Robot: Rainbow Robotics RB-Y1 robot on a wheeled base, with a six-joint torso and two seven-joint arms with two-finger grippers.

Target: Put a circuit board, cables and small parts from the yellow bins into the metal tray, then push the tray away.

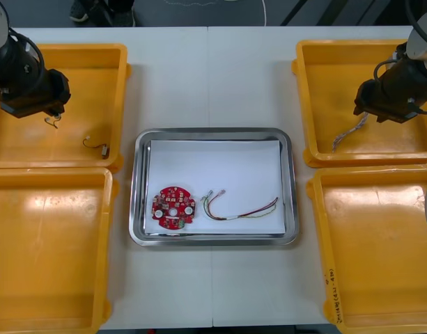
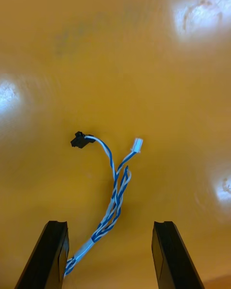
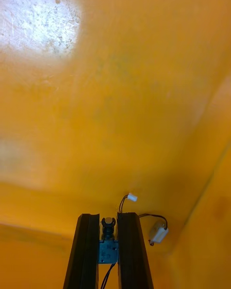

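Two grippers low over the far bins, one at each side of the table (image 1: pixel 210 76).

First the left gripper (image 3: pixel 108 217), about mid-floor of the far left yellow bin (image 1: pixel 81 83). From above, just a dark block with a thin squiggle hanging under it. From the wrist, fingers (image 3: pixel 86 250) nearly together, clamped on the black-and-blue end piece of a black cable (image 3: pixel 108 236), thin black wire trailing down between them. Just past the fingertips, toward the bin's near right corner, a second black cable (image 3: pixel 159 234) lying on the floor, white plug at its end. Close by, a smaller white plug; cannot tell which cable owns it.

Next the right gripper (image 2: pixel 109 224), about mid-floor of the far right yellow bin (image 1: pixel 338 76). Fingertips hidden under the wrist from above; from the wrist plainly wide apart, gripping nothing. Between them on the bin floor, a twisted blue and white cable (image 2: pixel 118 195), much nearer one finger than the other, at or just beside its inner edge. Farther out, split into a black plug and a white plug.

Between the bins, the metal tray (image 1: pixel 138 188), white inside. By its near left corner, a round red circuit board (image 1: pixel 173 207). Just beside that, not touching, a red and yellow cable (image 1: pixel 241 207) along the near edge.
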